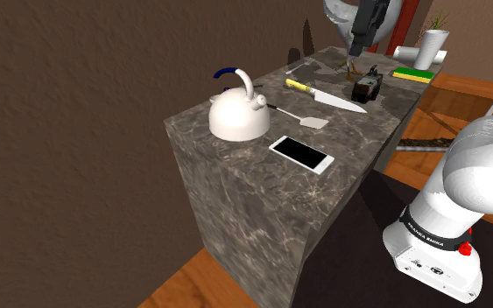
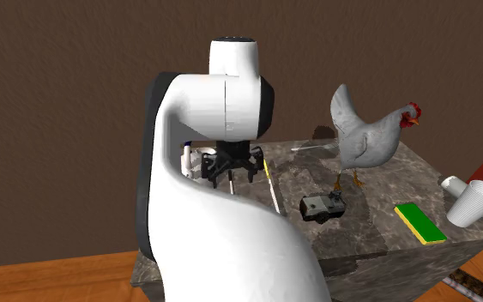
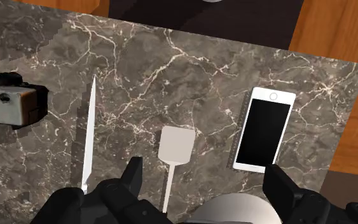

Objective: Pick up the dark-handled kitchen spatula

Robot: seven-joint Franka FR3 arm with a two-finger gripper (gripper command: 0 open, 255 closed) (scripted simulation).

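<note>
Gripper (image 3: 204, 170) over the counter (image 1: 235, 201), fingers apart, nothing held. Spatula (image 1: 301, 116) lies flat, just right of the kettle (image 1: 238, 114) in shoulder view, between knife (image 1: 327, 96) and phone (image 1: 301, 154).

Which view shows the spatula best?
Wrist view: the spatula lies straight below, blade whole, between the open fingers, untouched. The shoulder view shows it farther off, beside the kettle. In the second exterior view the arm hides that spot.
</note>
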